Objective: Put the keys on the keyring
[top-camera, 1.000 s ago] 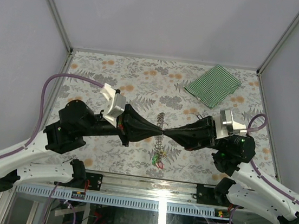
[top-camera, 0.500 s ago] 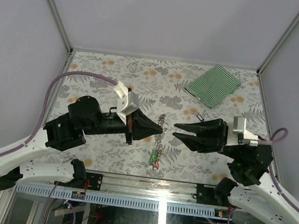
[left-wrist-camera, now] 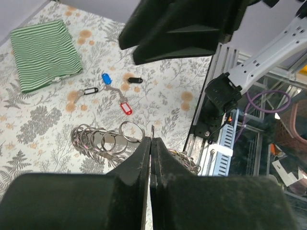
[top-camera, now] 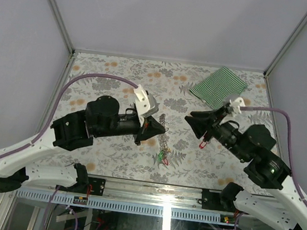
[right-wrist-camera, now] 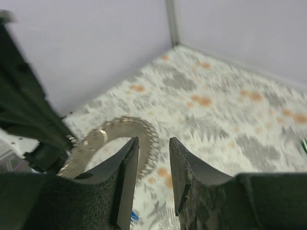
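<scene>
While a key can only be threaded onto a ring that is held steady, the keyring (left-wrist-camera: 103, 140) is pinched at one thin loop by the left gripper (left-wrist-camera: 150, 140). Its jaws are pressed fully together on the wire, and the rest of the coiled grey links runs off to both sides of its fingertips. In the overhead view the longer part stretches from the tip back toward the arm bases (whether that far end rests on the table (top-camera: 119, 71) or hangs just above it I cannot tell). Small green and red bits show at that end, too small to say whether they are keys already threaded. Beyond the left gripper's tips, loose on the flowered surface, lie the keys (left-wrist-camera: 88, 91): a red-tagged key (left-wrist-camera: 125, 107) nearest, then a blue-tagged key (left-wrist-camera: 106, 78) and a black-tagged key (left-wrist-camera: 135, 80) further out, all apart from the ring. The right gripper (right-wrist-camera: 153, 141) faces the left one from across the ring, its jaws parted to a moderate gap and holding nothing. Through that gap its own camera catches the blurred arc of the ring, and the red-tagged key lies just beneath it. My reading is that it is empty so it can go down for a key while the left arm offers the ring. Behind the right gripper the green-striped cloth (top-camera: 218, 87) lies folded, taking no part.
</scene>
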